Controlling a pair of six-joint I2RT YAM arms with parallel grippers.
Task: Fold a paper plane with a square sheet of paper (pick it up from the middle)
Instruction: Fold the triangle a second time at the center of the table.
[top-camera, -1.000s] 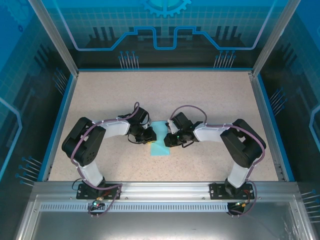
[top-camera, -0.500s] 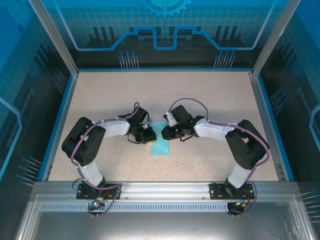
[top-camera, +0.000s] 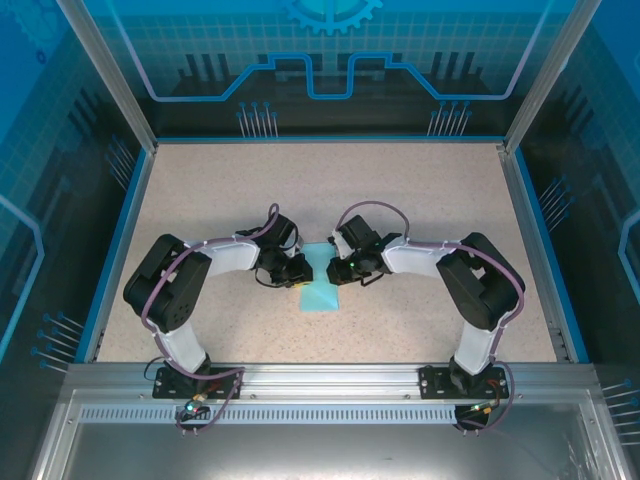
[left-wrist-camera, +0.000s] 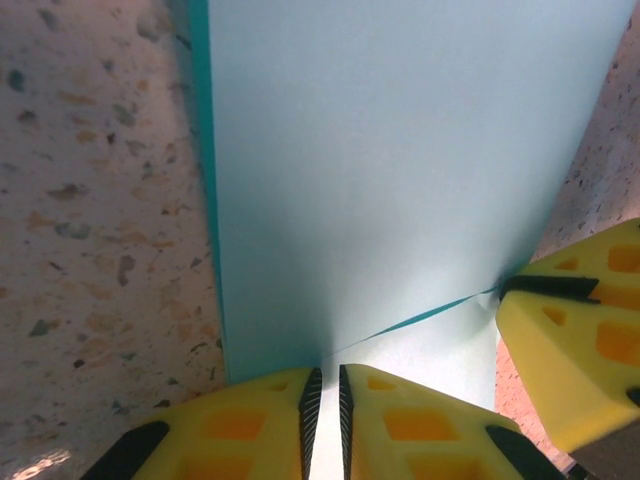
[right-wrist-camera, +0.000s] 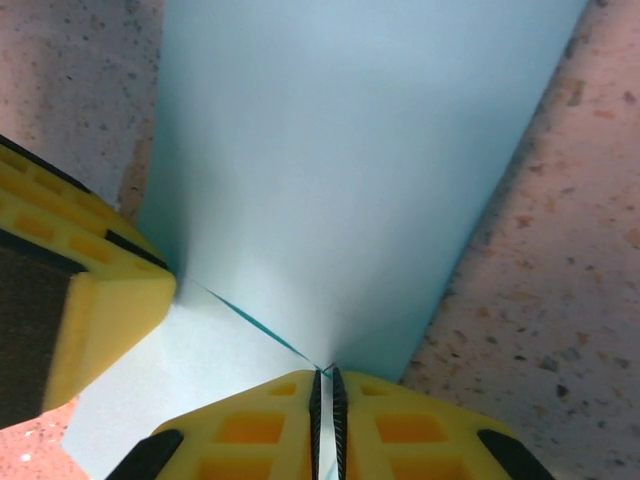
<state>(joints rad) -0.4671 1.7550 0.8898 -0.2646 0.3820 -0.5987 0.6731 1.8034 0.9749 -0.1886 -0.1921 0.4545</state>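
Observation:
The square sheet of paper (top-camera: 320, 292), light blue, lies folded into a narrow strip on the speckled table between the two arms. My left gripper (top-camera: 300, 270) is slightly open near its left edge, with the sheet beneath the yellow fingers (left-wrist-camera: 250, 420). My right gripper (top-camera: 341, 270) is slightly open near the opposite edge. In the left wrist view the paper (left-wrist-camera: 400, 150) shows a diagonal crease running to the right gripper's finger (left-wrist-camera: 570, 350). The right wrist view shows the same crease on the paper (right-wrist-camera: 350, 150), and my right gripper (right-wrist-camera: 327, 420) is at its end. The paper plane is not finished yet.
The speckled tabletop (top-camera: 330, 190) has open room behind and in front of the paper. A blue rim (top-camera: 118, 250) bounds the sides. Aluminium posts (top-camera: 105, 75) rise at the back corners. A metal rail (top-camera: 320, 380) with both arm bases runs along the near edge.
The right arm has swung, and its gripper has shifted slightly back and left along the paper's edge. The left arm has stayed still, and both jaws have stayed slightly open at the sheet.

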